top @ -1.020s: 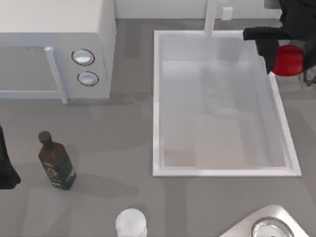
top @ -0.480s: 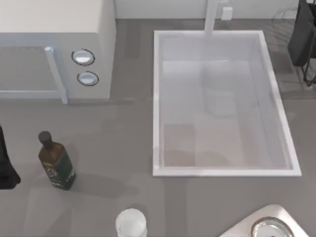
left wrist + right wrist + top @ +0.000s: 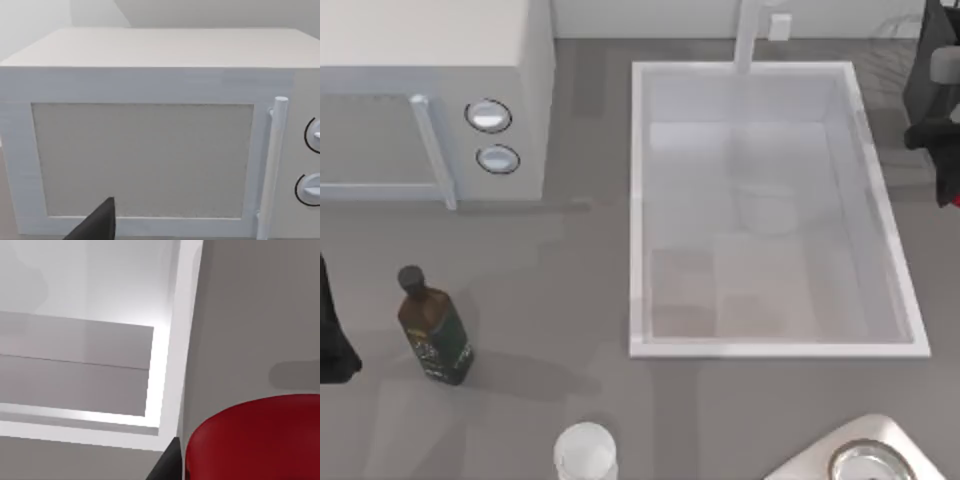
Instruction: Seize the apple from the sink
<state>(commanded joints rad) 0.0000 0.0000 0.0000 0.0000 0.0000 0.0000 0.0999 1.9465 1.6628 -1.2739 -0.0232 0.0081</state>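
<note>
Right of the white rectangular sink (image 3: 636, 200), the right gripper (image 3: 948, 185) clasps the glossy red apple (image 3: 255, 440) (likely firm, slick: grip its waist); left arm (image 3: 332, 330) parked near-left.

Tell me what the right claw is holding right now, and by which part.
The right claw, off the white sink's right rim, carries the glossy red apple. Where its fingers meet the fruit cannot be told.

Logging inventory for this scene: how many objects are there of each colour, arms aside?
White: 3 (microwave, sink, round container)
Red: 1 (apple)
Dark: 2 (bottle, rack)
Silvery: 1 (round dish)
Total: 7
</note>
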